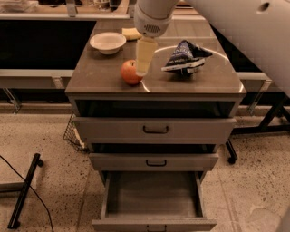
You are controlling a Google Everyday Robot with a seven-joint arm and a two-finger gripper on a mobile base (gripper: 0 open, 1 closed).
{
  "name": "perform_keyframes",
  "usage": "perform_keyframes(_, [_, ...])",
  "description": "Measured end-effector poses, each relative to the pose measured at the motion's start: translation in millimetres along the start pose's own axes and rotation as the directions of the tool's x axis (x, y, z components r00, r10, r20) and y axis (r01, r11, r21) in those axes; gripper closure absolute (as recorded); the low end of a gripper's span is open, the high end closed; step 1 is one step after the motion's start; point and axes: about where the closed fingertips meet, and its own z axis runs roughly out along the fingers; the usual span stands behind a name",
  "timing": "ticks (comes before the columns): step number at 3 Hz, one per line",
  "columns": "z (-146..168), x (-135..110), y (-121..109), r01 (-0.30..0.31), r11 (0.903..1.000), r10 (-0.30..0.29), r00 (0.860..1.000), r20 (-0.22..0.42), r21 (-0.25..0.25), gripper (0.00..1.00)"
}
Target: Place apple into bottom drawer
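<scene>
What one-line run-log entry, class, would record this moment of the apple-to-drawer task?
stage: pre-grasp | gripper: well above cabinet top, right beside apple | apple: resting on cabinet top | bottom drawer: pulled open, apple not inside

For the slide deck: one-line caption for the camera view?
Pincer hangs at the right side of the apple on the cabinet top; bottom drawer stands open below.

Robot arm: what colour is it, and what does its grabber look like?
The arm is thick and white, with a small dark hole. Its round wrist has a dotted patch. The gripper, beside the apple above the cabinet top, is pale cream-yellow.
</scene>
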Motion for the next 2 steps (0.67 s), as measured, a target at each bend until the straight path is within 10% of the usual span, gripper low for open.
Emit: perform_keyframes(2, [31.6,-22.8,-19.7,-0.087,0.9962,0.087,0.989,0.119,-0.007,0.0])
